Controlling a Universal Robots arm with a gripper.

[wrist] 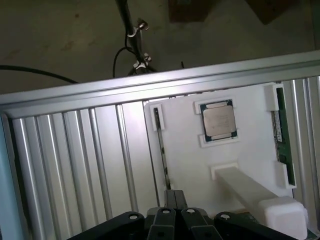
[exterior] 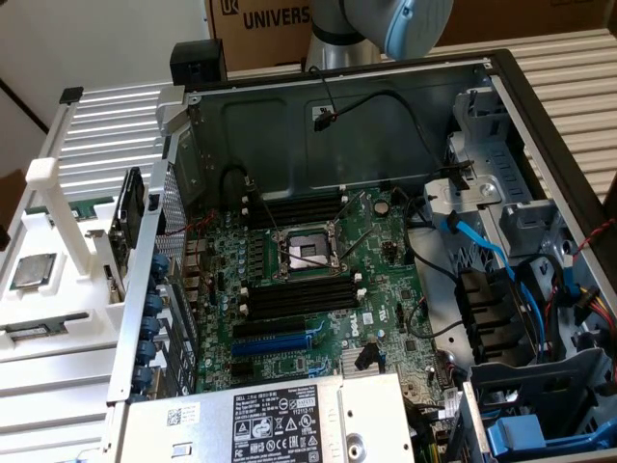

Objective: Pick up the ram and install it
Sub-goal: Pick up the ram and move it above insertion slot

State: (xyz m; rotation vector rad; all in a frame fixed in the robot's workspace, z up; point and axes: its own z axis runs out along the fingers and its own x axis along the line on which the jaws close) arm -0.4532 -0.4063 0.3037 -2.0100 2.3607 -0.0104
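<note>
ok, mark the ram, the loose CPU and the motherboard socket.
ram (wrist: 280,131): wrist view, mid-length of the green stick.
CPU (wrist: 218,120): wrist view, centre of its metal lid.
socket (exterior: 306,253): exterior view, centre of the framed opening.

White holder (exterior: 60,301) and case (exterior: 270,121) on table (exterior: 576,69)

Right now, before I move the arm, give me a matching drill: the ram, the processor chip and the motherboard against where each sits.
Things:
1 ram
2 processor chip
3 motherboard

Places:
A inside the open computer case
B in a square recess of the white holder
C held by clips along the white holder's edge

Pairs: 1-C, 2-B, 3-A
</note>
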